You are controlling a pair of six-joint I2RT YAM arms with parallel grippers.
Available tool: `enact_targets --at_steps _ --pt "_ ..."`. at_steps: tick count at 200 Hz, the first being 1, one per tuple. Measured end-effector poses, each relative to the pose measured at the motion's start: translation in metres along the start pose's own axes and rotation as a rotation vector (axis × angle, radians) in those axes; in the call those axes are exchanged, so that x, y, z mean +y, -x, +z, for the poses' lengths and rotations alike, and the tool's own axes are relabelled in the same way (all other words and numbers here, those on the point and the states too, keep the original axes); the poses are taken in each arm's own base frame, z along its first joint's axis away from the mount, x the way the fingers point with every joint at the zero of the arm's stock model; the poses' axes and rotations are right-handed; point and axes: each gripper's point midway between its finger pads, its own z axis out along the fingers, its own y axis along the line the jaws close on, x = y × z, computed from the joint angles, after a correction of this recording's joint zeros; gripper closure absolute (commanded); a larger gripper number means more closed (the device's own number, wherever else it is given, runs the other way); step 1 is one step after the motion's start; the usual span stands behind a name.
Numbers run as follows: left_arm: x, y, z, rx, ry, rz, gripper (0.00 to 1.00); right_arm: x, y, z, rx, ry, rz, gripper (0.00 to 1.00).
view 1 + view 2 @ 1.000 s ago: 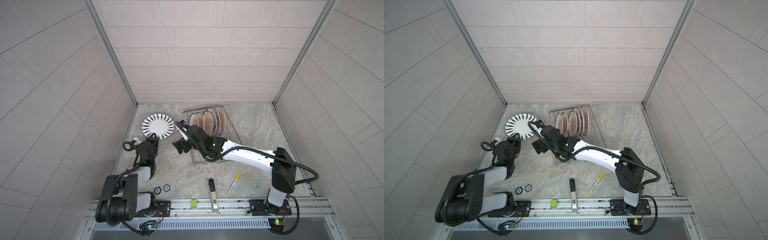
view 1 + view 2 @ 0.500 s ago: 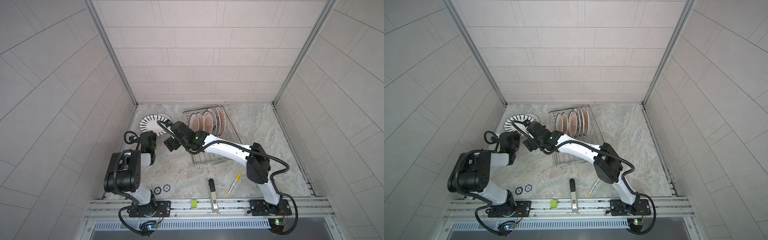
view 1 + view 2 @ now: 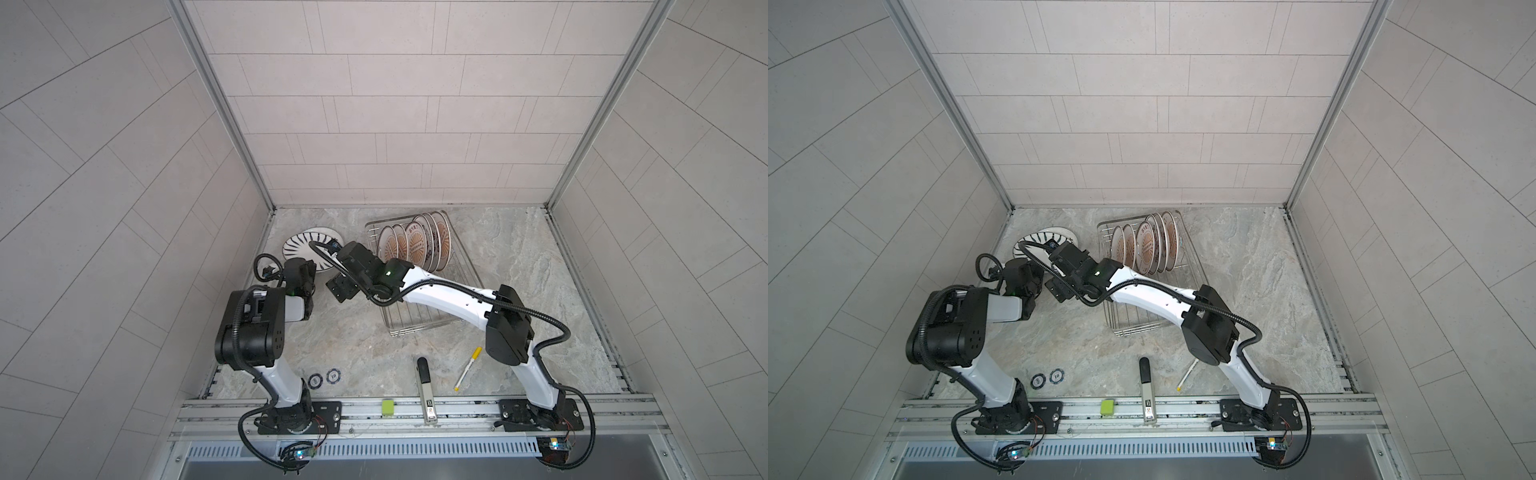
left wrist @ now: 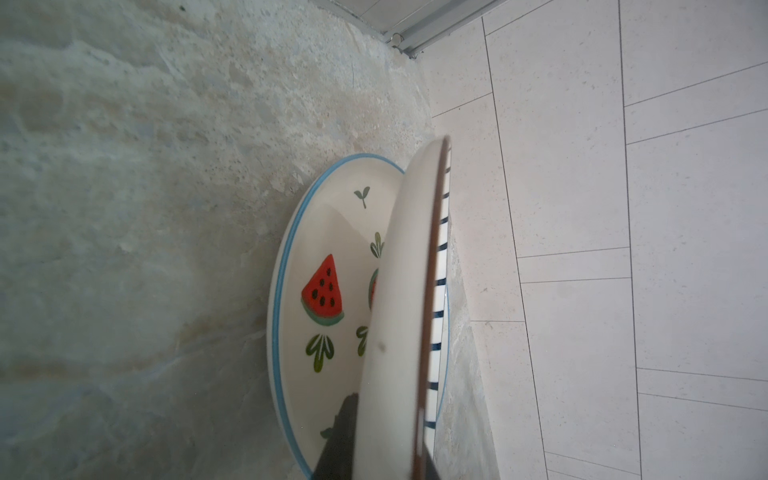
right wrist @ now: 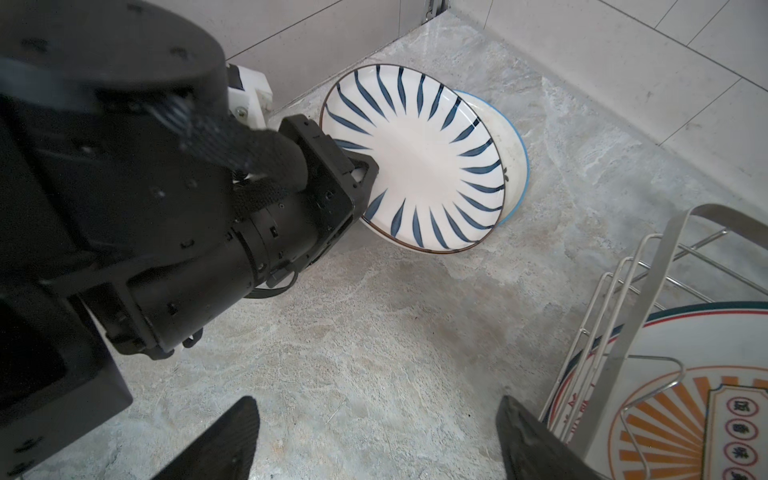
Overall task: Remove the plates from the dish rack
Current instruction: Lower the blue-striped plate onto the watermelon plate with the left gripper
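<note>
Top views: striped plate [image 3: 299, 247] out of the rack [image 3: 415, 328], by the back-left corner of the bench [image 3: 353, 345]; about five plates [image 3: 415, 245] stand upright in rack

Left wrist: striped plate [image 4: 399, 311] tilts over watermelon plate [image 4: 324, 291], not yet flat

Right wrist: left hand [image 5: 361, 174] clenched on striped plate's rim; right hand [image 5: 374, 419] released, empty, beside rack. Five left to move, I judge

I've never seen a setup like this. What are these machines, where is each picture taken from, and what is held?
Two robot arms stand at a grey stone-look table, each ending in a two-fingered gripper. Two pictures look down from overhead; two come from wrist cameras. The left gripper is shut on a round white plate with dark-blue stripes, tilted over a blue-rimmed watermelon plate. The right gripper is open, empty. Orange-patterned plates stand upright in the silver wire dish rack.
</note>
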Motion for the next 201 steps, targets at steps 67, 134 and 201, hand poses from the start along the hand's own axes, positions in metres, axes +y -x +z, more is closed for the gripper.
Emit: enact_targets --at_steps 67,134,201 --pt "0.004 -0.002 0.012 -0.001 0.0 -0.018 0.89 -0.005 -0.014 0.012 0.046 -0.035 -0.015 0.1" --pt "0.008 -0.003 0.013 0.003 0.015 0.002 0.68 -0.012 -0.016 0.012 0.054 -0.072 -0.022 0.11" --pt "0.015 0.003 0.013 -0.023 0.047 0.052 0.52 -0.023 -0.016 0.013 0.057 -0.092 -0.007 0.13"
